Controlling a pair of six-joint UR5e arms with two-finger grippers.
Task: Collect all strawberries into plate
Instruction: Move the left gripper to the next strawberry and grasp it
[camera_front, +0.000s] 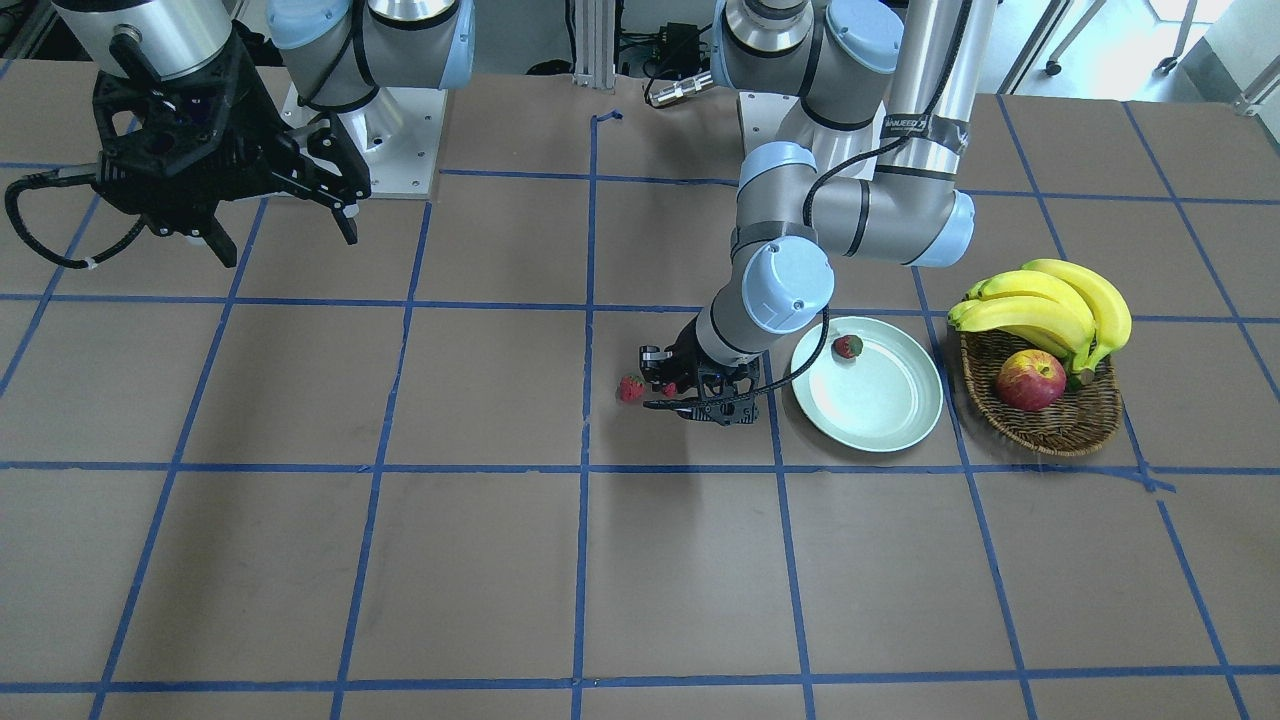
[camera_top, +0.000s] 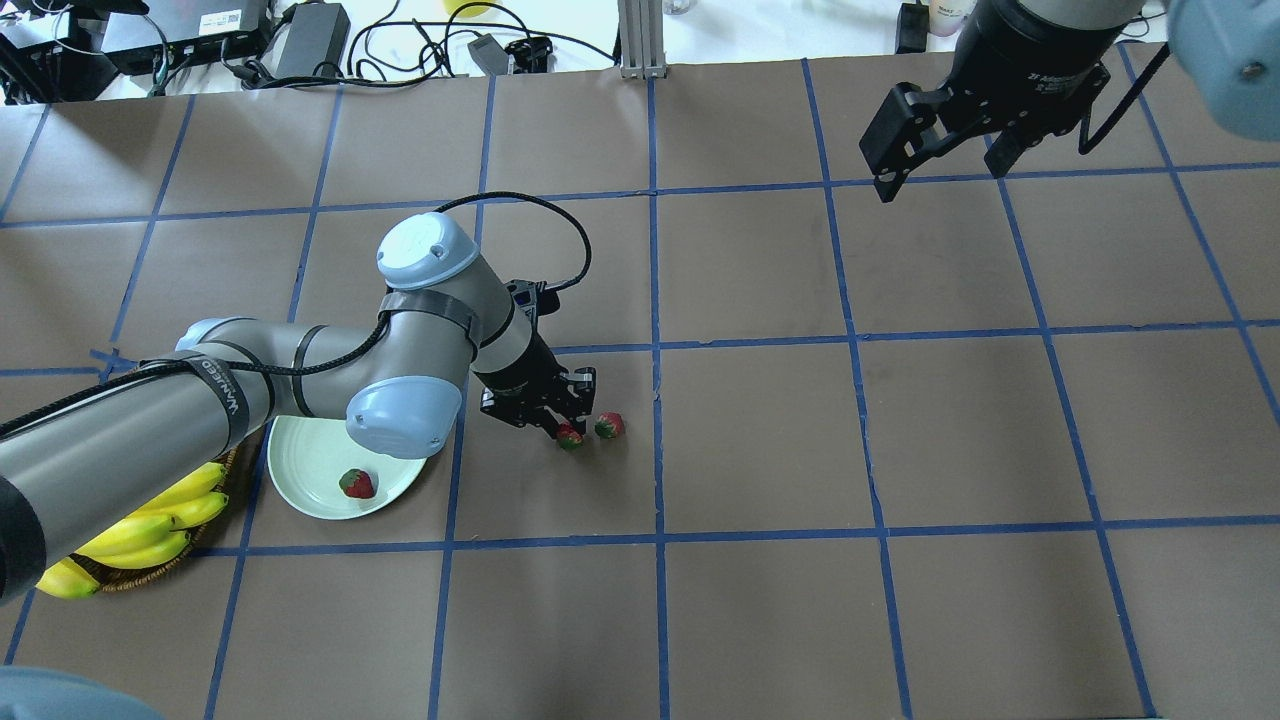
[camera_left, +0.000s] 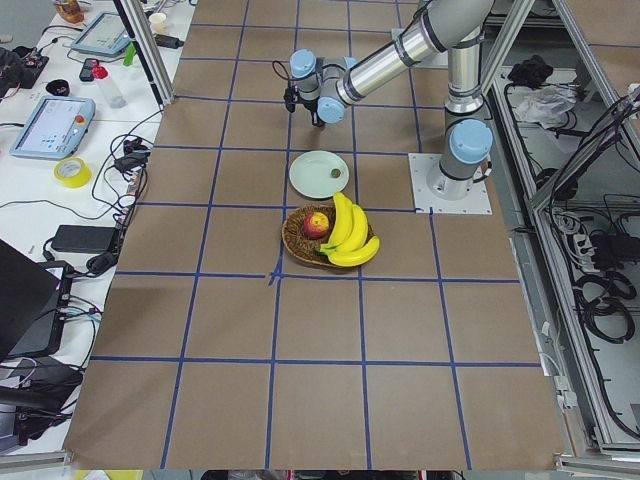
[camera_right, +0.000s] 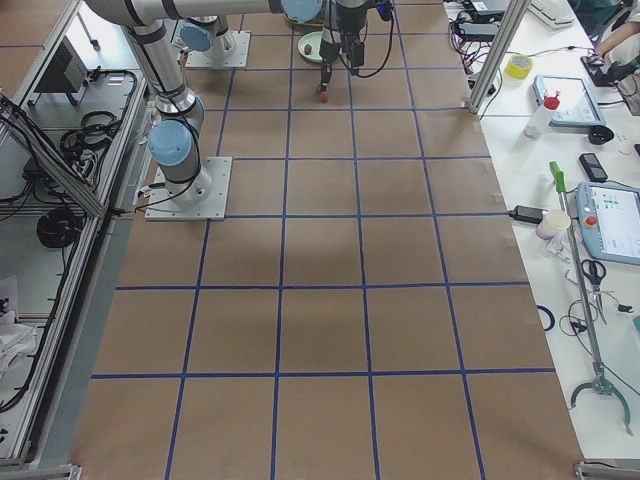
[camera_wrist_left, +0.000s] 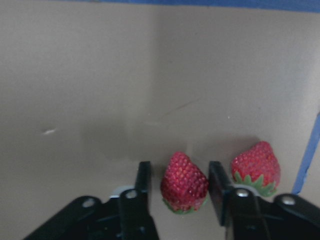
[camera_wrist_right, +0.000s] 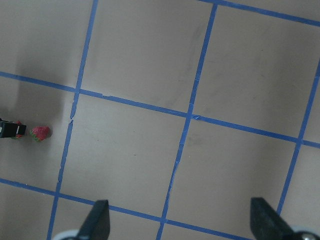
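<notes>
Jaws of the left gripper (camera_wrist_left: 180, 175) are starting to close at table level, straddling the middle strawberry (camera_top: 569, 437) without pinching it, seemingly ready for a grasp; the outer strawberry (camera_wrist_left: 256, 165) is lying just beside. Only 1 of 3, the plated strawberry (camera_front: 848, 347), is resting in the plate (camera_front: 880, 425). The right gripper (camera_wrist_right: 180, 212) is being held high, open, out of the way.

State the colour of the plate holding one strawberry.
The plate is pale mint green, seen best in the exterior front-facing view.
</notes>
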